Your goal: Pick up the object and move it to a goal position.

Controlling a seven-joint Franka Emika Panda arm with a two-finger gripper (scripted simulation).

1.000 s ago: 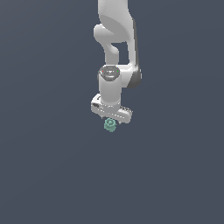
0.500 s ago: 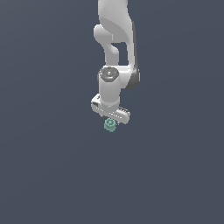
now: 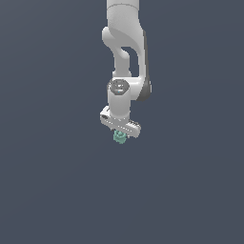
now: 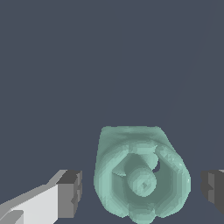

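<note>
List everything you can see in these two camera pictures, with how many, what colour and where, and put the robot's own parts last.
Small knobbly teal-green lump: one, teal-green, directly under the white gripper bar in the exterior view; in the wrist view it sits between the two fingertips, with a gap showing on each side.
Plain background surface: one, dark slate grey, fills the rest of both views.
White robot arm: one, white-grey, comes down from the top of the exterior view.
Gripper: one, white bar with dark grey fingertips, at the arm's lower end, open around the lump, not touching it.
</note>
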